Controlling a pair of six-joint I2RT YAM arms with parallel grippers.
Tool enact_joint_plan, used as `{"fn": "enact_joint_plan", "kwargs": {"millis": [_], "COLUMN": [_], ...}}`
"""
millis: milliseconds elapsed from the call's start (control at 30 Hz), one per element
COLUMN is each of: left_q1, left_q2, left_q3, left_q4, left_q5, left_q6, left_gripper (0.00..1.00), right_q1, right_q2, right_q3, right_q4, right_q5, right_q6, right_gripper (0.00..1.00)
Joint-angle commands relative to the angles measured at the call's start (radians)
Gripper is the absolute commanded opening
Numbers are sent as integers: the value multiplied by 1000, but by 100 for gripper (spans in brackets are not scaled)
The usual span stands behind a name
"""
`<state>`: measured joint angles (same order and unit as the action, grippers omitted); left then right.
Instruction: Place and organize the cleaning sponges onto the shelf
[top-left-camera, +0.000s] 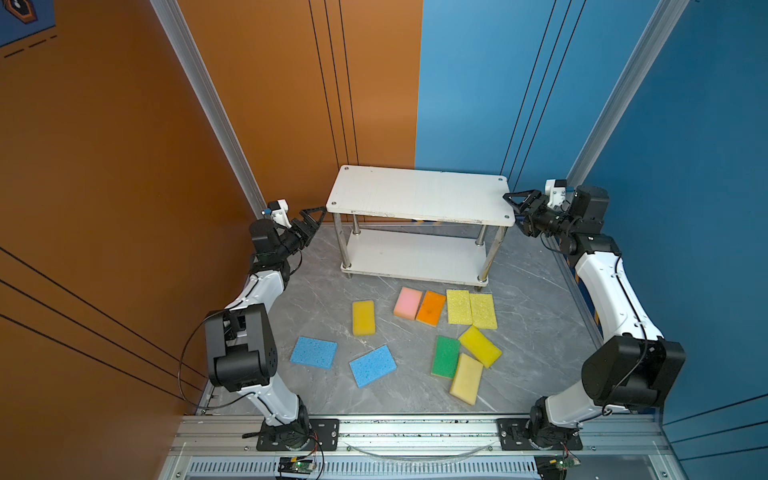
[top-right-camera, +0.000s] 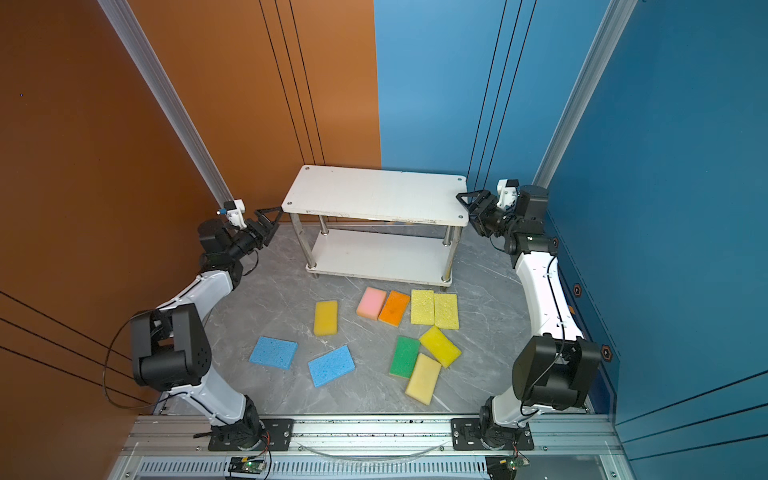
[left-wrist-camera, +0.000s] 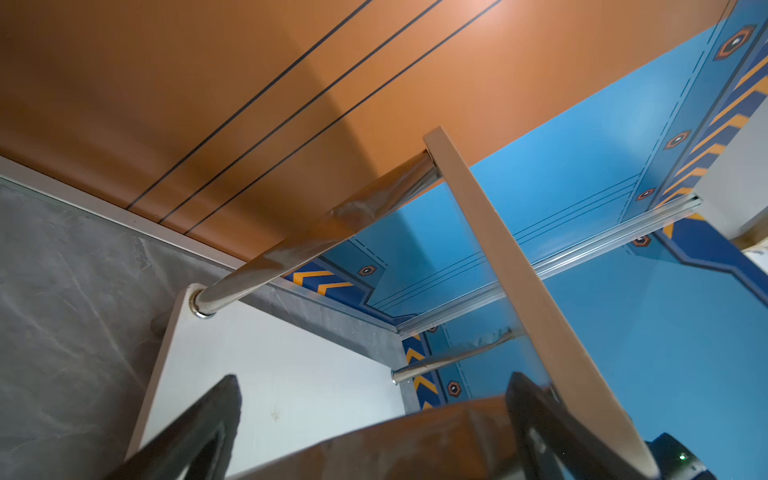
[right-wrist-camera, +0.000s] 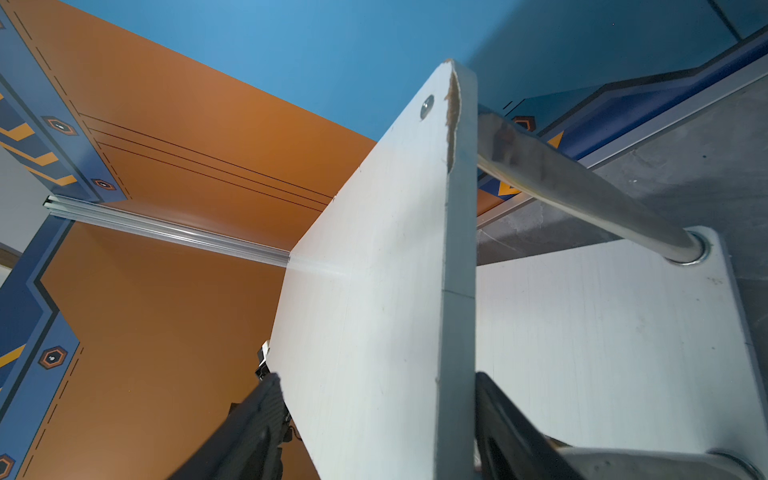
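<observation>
Zero of ten sponges (top-left-camera: 363, 318) shelved; all on tabletop (top-left-camera: 532, 299).
Left end effector (top-left-camera: 312, 214) and right end effector (top-left-camera: 513, 198) released, at shelf (top-left-camera: 419, 193) ends.

**Left arm** (top-left-camera: 259, 286): the base (top-left-camera: 291, 434) sits well behind the claw. The elbow (top-left-camera: 241, 349) is folded outward, and the forearm rises forward to the wrist. The left claw (top-left-camera: 320, 216) points inward and is about level, rolled so one finger stands above the other. Its jaws are spread fully, with the fingers (left-wrist-camera: 195, 432) well apart. The wrist camera (top-left-camera: 279, 210) sits just behind the claw.

**Right arm** (top-left-camera: 615, 299): this arm mirrors the left, with its elbow (top-left-camera: 631, 374) outward. The right claw (top-left-camera: 508, 200) points inward, facing the left claw from well apart. Its jaws are parted, with the fingers (right-wrist-camera: 249, 432) one above the other.
</observation>
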<state>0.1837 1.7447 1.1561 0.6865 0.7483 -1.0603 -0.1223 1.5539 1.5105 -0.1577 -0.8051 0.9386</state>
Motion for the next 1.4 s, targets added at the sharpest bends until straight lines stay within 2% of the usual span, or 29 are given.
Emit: {"fn": "enact_joint_plan", "kwargs": {"millis": [0, 200, 367, 433, 767, 933, 1200, 1367], "left_q1": [-23, -72, -76, -81, -115, -142, -167, -160], "left_q2": [120, 227, 277, 286, 248, 206, 129, 99], "left_q3": [59, 106, 88, 81, 14, -42, -142, -210], "left_q4": [290, 352, 491, 520, 520, 521, 520, 519], "left_q5": [64, 117, 131, 145, 173, 160, 135, 128], "left_q6": [-248, -333, -449, -472, -465, -454, -428, -415], "left_gripper": [98, 98, 96, 95, 94, 94, 93, 93], "right_q1": [12, -2, -64, -76, -65, -39, 22, 75], "right_q2": [-31, -89, -217, -259, -450, -503, -566, -594], "right_q3": [-21, -77, -159, -180, -280, -291, -358, -371], "right_q4": [40, 38, -88, -132, -278, -387, -448, -513], "right_q5": [7, 30, 194, 217, 215, 208, 223, 275], "right_q6": [-21, -26, -102, -123, -199, -262, -298, -345], "right_gripper": [73, 73, 75, 75, 75, 76, 76, 77]}}
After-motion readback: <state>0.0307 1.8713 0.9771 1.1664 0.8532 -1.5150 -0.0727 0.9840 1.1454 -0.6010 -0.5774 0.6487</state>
